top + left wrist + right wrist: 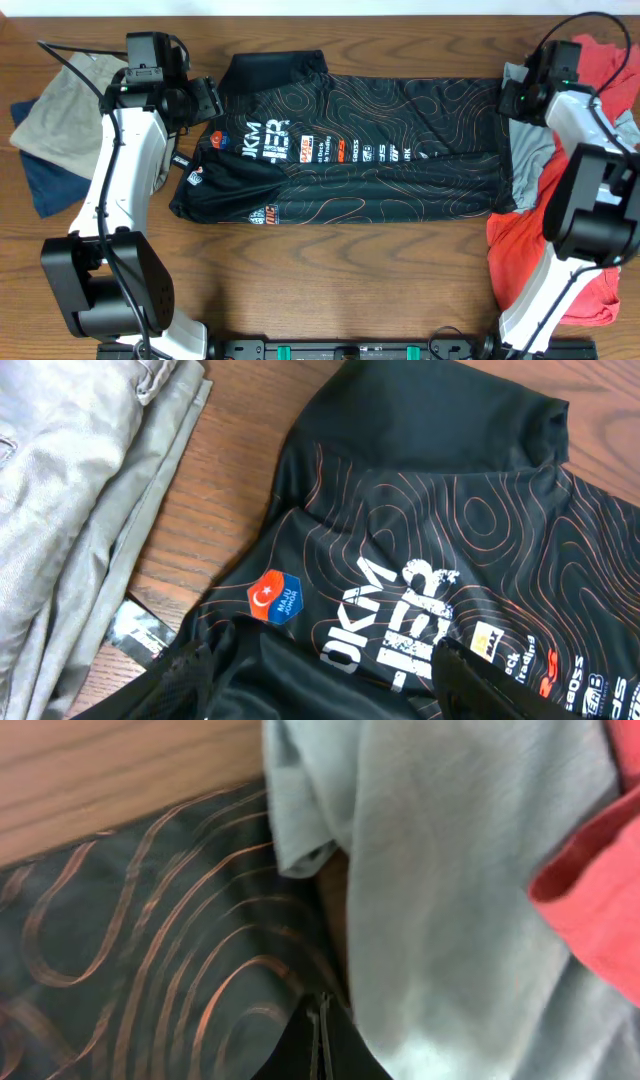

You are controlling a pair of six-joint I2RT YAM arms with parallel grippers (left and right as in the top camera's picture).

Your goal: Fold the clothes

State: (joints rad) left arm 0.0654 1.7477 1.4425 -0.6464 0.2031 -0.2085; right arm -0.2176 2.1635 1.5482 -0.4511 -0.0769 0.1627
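**Black jersey laid out flat, both arms at its far corners**

The wooden bench (330, 280) carries everything. A black jersey (380, 160) with orange contour lines and sponsor logos lies spread across its middle. It runs lengthwise from near the left edge to near the right edge, collar end to the left.

Along the right edge, down to the near right corner, sits a rumpled red garment (520, 260). A beige garment (60, 110) is heaped in the far left corner, on top of a navy garment (50, 185). A pale grey garment (530, 160) lies against the red one, overlapping the jersey's right end.

The left arm (120, 180) reaches to the jersey's collar end. The left jaws hang wide apart above the printed chest, holding nothing. The right arm (585, 190) reaches to the jersey's far right corner. The right jaws are pressed together there, where black cloth meets grey. I cannot tell whether any fabric is nipped between them.
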